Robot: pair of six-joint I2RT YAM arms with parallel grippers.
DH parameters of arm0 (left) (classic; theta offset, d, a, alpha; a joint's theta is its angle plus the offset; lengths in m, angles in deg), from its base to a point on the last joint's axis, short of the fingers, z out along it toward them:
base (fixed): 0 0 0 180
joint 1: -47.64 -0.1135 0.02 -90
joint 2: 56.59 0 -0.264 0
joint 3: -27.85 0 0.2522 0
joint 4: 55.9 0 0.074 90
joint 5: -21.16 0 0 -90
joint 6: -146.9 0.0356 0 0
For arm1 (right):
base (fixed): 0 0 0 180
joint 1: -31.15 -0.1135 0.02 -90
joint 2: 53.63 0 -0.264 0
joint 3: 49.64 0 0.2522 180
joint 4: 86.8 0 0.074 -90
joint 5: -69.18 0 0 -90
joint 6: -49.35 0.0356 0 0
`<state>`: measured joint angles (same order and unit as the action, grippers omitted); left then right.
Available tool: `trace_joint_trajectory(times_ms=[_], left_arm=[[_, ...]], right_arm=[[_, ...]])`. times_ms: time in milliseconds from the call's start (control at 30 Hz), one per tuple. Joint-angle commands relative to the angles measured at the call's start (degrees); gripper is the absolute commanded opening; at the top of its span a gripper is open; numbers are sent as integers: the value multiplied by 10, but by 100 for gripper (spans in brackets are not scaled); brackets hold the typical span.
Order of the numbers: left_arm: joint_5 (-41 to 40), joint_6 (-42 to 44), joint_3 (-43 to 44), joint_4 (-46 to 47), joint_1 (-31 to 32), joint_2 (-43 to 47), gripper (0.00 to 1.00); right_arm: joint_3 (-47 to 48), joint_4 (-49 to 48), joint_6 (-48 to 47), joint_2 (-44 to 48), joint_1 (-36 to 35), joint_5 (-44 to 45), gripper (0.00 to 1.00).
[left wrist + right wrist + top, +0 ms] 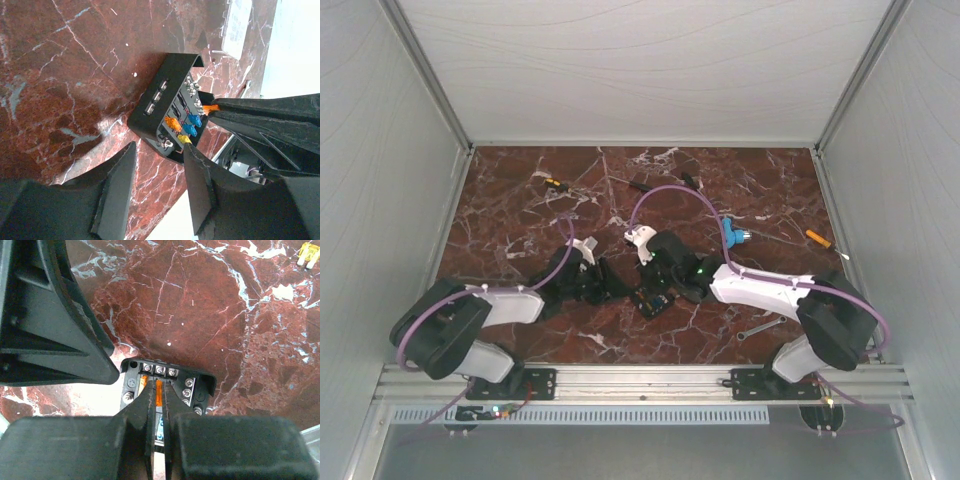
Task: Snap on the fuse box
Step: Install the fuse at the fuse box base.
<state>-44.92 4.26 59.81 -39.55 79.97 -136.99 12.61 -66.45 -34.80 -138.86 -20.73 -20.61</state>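
The fuse box [167, 107] is a black squarish box standing on the marble with no lid on it, and orange, blue and yellow fuses show inside. It also shows in the top view [654, 301] and the right wrist view [200, 382]. Its clear lid [236, 25] lies apart on the table beyond it. My right gripper [159, 390] is down inside the box, shut on an orange fuse [159, 392]. My left gripper [159, 172] is open and empty. Its fingertips are at the box's near corner.
A blue plastic piece [730, 232] lies behind the right arm. Screwdrivers lie at the back [552, 183] and at the right [817, 238]. A small wrench [758, 328] lies near the right arm's base. A loose yellow fuse [307, 254] lies on the marble.
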Motion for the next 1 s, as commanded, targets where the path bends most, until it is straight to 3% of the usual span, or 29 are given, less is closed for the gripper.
trace_joint_trajectory(times_ms=[0, 967], left_arm=[[11, -20, 31, 32, -3, -19, 43], [25, -42, 44, 42, -2, -91, 25]], right_arm=[[-7, -48, 20, -17, -8, 19, 0], [-20, -40, 59, -38, -28, 46, 0]])
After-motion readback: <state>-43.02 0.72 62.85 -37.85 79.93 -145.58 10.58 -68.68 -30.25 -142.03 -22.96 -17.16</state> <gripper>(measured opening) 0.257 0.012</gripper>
